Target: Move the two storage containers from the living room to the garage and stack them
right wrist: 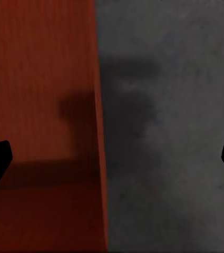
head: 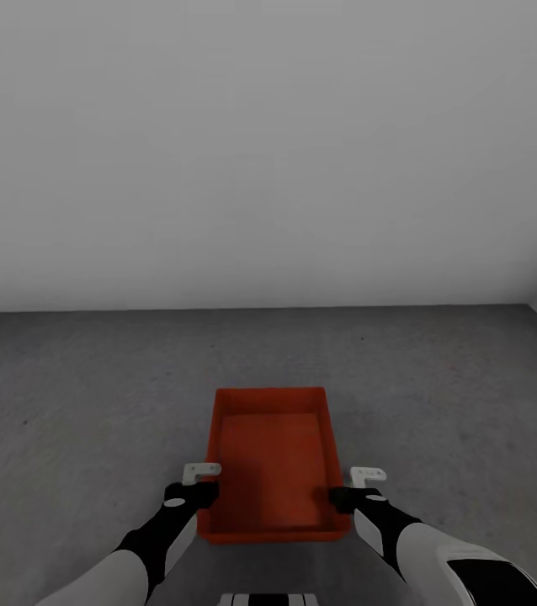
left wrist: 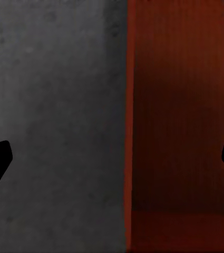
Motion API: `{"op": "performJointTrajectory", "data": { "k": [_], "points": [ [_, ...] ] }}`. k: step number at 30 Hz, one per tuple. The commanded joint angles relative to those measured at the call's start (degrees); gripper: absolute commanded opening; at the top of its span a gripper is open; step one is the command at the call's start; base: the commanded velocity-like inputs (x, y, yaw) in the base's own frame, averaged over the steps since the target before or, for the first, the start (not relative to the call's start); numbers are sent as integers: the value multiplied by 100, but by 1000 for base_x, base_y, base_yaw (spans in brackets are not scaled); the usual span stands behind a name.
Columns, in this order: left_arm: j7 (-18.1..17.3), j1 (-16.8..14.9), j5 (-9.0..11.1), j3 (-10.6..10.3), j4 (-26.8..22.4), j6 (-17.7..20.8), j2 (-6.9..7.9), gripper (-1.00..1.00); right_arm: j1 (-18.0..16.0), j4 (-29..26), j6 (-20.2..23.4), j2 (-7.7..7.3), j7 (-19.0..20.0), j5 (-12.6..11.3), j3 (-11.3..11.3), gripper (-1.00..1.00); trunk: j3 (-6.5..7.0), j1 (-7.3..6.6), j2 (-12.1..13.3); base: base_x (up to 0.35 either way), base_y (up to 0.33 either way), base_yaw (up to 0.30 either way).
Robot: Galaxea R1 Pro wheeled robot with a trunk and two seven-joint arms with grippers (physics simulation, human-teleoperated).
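An orange-red storage container (head: 273,459) sits on the dark-grey concrete floor (head: 92,396) near the robot, a plain white wall (head: 268,151) beyond it. The left gripper (head: 204,482) straddles the container's left wall and the right gripper (head: 351,486) its right wall. In both wrist views the fingers stand spread wide, the rim between them untouched, so both claws are released.

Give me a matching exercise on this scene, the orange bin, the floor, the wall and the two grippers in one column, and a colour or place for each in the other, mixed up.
Column one:
1. storage container
2. floor
3. wall
4. left gripper and right gripper

Column two:
A. plain white
B. one at each long side wall of the bin
C. orange-red, no lid
D. dark grey, mottled

Pairs: 1-C, 2-D, 3-A, 4-B
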Motion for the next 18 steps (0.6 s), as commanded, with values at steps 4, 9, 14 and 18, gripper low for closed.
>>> {"op": "performJointTrajectory", "data": {
  "k": [4, 9, 14, 18],
  "points": [
    [39, 0, 55, -53, -3, 23, 0, 100, -3, 0, 0, 2, -16, -8, -12, 100, 68, -89, 160, 0, 0, 0],
    [39, 0, 55, -50, -4, 23, -1, 100, -2, -5, 1, 2, -21, -8, -12, 100, 158, -199, 361, 0, 0, 0],
    [39, 0, 55, -52, -7, 23, 0, 100, -4, -7, -6, 4, -24, -8, -12, 100, 248, -309, 562, 0, 0, 0],
    [39, 0, 55, -49, -9, 18, 3, 100, -4, -6, -7, -2, -25, -8, -12, 100, 320, -397, 722, 0, 0, 0]
  ]
}}
